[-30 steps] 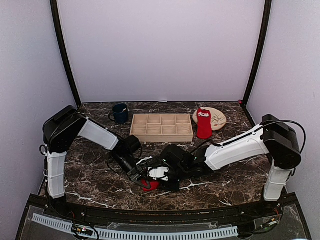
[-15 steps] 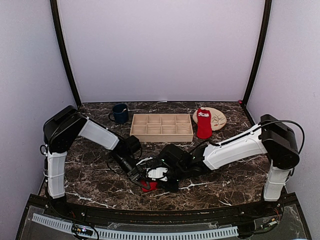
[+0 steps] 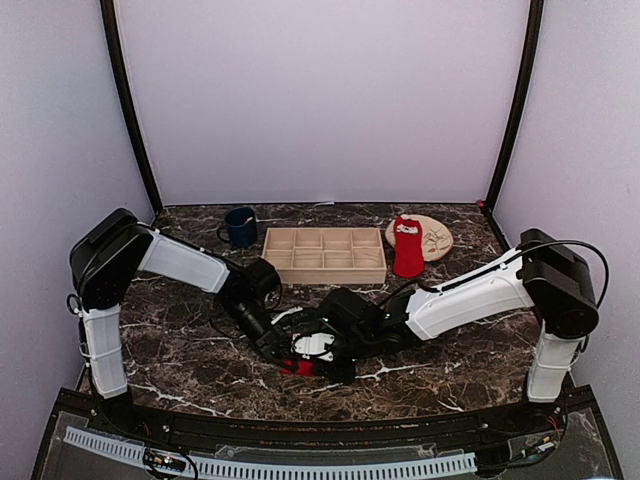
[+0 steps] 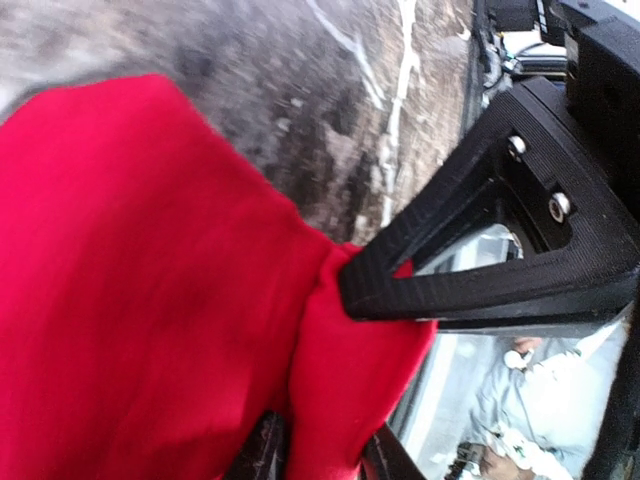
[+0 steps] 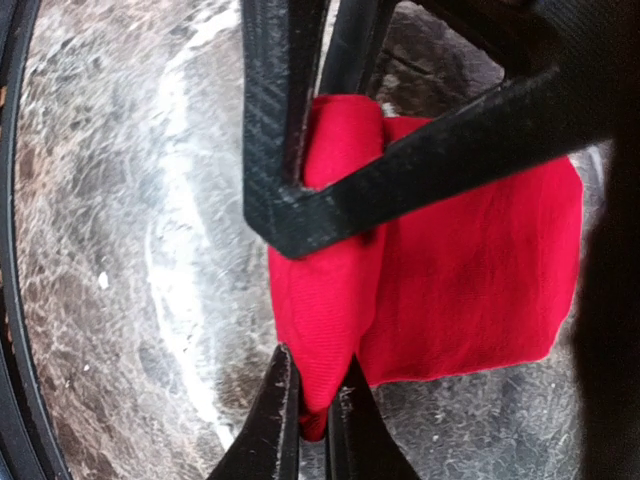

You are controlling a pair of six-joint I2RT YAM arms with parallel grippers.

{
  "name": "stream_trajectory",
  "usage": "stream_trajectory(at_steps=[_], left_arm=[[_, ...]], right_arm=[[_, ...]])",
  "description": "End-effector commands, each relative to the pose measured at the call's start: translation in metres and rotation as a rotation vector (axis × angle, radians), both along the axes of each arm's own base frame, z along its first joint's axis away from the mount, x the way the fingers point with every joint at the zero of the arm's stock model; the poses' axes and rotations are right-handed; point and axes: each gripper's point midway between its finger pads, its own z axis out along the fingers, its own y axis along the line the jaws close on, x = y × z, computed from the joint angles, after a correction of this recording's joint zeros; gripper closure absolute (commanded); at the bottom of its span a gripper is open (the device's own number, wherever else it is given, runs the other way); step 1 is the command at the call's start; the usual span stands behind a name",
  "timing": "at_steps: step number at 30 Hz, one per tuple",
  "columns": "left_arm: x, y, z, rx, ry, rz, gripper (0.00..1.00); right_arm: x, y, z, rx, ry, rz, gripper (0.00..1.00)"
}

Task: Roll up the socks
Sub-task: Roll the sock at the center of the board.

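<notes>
Marble surface [image 5: 100,250], near its front edge: the right gripper [image 5: 312,420] has just pinched shut on the folded red sock [image 5: 470,280]. The left gripper [image 4: 320,455] is loosening around it, grip uncertain. Likely a regrip mid-roll.

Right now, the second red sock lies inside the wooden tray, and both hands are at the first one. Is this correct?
Not quite: the second sock lies across the edge of the round plate, beside the wooden tray, not inside it. The top view shows this. The rest holds.
</notes>
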Motion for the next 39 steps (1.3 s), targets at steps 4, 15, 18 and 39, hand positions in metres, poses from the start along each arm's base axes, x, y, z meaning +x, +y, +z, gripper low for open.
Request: stream_trajectory(at_steps=[4, 15, 18, 39], left_arm=[[0.024, 0.039, -0.024, 0.211, -0.131, 0.089, 0.73], [0.03, 0.054, -0.017, 0.266, -0.199, 0.113, 0.73], [0.038, 0.059, -0.013, 0.288, -0.254, 0.141, 0.73], [0.07, 0.067, 0.023, 0.262, -0.493, 0.244, 0.73]], right_arm=[[0.004, -0.006, -0.01, -0.04, 0.0, -0.068, 0.98], [0.011, 0.004, -0.013, -0.072, 0.035, -0.126, 0.98], [0.011, 0.008, -0.009, -0.069, 0.041, -0.125, 0.98], [0.004, 0.005, -0.017, -0.137, 0.139, -0.134, 0.98]])
